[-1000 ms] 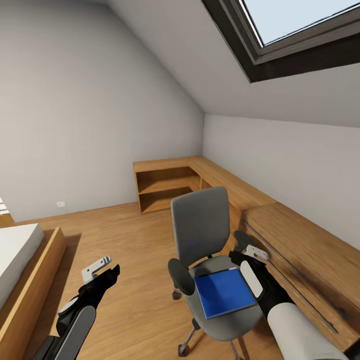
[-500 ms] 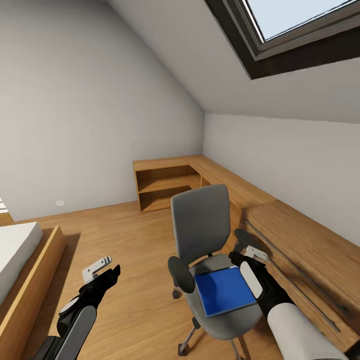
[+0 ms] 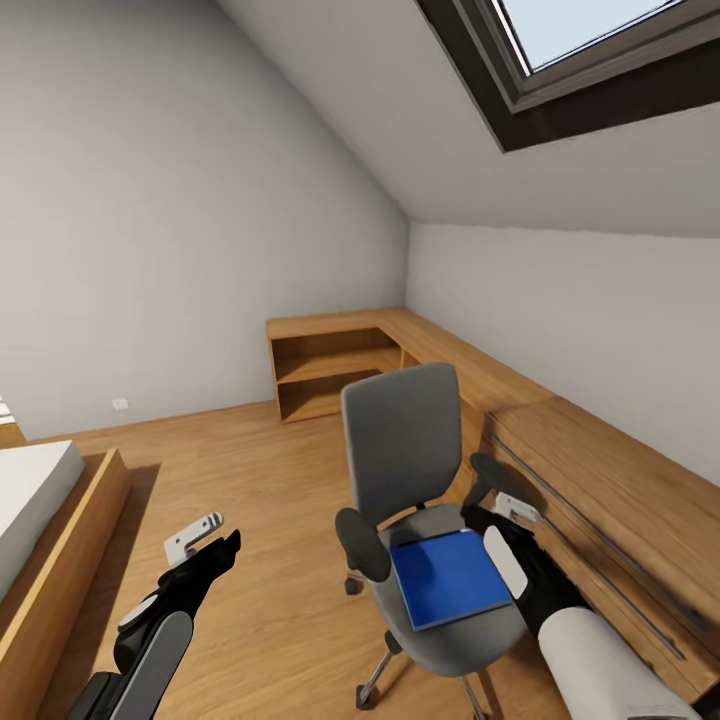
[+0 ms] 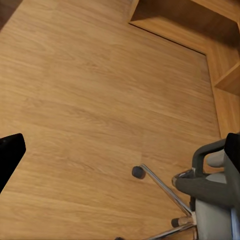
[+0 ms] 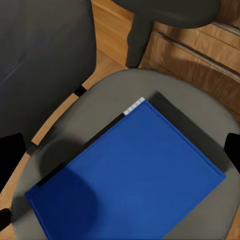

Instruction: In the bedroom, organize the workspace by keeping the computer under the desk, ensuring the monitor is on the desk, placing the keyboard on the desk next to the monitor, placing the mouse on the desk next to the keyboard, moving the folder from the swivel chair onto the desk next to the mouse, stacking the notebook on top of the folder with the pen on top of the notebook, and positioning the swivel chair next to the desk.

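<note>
Right now the right gripper (image 3: 500, 510) hangs just over the far right edge of the swivel chair (image 3: 402, 450) seat, beside the chair's right armrest (image 3: 488, 470); in the right wrist view its two dark fingertips (image 5: 10, 150) stand wide apart at either border with nothing between them, so the jaws are spread. Its black wrist and white forearm reach forward and slightly inward from the lower right of the head view. Directly below lies the folder (image 5: 130, 180), flat on the grey seat, bright blue, with the left armrest's shadow on its far left corner.

Over on the other side, the left gripper (image 3: 205, 535) is held low above bare wooden floor (image 4: 100, 100), well apart from the chair, forearm angled up and forward; its fingertips sit at opposite borders of the left wrist view, so it too is spread and empty. Chrome chair legs (image 4: 165, 187) and a caster (image 4: 138, 172) show there.
</note>
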Controlling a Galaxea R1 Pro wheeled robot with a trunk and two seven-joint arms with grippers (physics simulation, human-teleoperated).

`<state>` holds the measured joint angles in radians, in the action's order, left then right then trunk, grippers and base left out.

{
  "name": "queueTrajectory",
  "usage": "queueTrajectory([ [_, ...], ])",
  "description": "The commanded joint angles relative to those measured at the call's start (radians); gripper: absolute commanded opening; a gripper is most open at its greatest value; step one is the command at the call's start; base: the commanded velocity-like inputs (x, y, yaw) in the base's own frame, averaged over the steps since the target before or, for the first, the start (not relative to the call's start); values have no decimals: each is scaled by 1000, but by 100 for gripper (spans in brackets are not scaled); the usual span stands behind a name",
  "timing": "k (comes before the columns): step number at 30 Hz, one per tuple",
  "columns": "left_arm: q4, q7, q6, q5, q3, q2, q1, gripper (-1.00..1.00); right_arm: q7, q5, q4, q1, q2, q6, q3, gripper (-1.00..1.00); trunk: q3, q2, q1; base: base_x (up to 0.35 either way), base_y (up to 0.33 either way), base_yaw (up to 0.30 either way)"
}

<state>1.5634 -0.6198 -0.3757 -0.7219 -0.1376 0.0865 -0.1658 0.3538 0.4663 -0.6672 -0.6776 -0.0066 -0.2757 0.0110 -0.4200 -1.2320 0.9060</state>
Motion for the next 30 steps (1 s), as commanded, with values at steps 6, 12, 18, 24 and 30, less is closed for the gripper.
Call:
queueTrajectory([
  [6, 1, -9, -2, -7, -2, 1, -1, 100, -142, 3, 108, 0, -23, 154, 3, 100, -20, -43, 23, 0, 0, 0],
  [12, 1, -9, -2, -7, -2, 0, -1, 100, -248, -14, 248, -2, -48, 250, 7, 100, -39, -85, 46, 0, 0, 0],
  [18, 1, -9, -2, -7, -3, -6, -1, 100, -233, -132, 384, -46, -47, 255, 6, 100, -58, -127, 69, 0, 0, 0],
  [24, -2, -9, -2, -8, -2, -23, -1, 100, -138, -158, 454, -235, -52, 207, 4, 100, -76, -169, 92, 0, 0, 0],
  [30, -3, -9, -2, -8, -3, -30, -1, 100, -135, -152, 525, -253, -10, 216, -1, 100, -95, -211, 115, 0, 0, 0],
])
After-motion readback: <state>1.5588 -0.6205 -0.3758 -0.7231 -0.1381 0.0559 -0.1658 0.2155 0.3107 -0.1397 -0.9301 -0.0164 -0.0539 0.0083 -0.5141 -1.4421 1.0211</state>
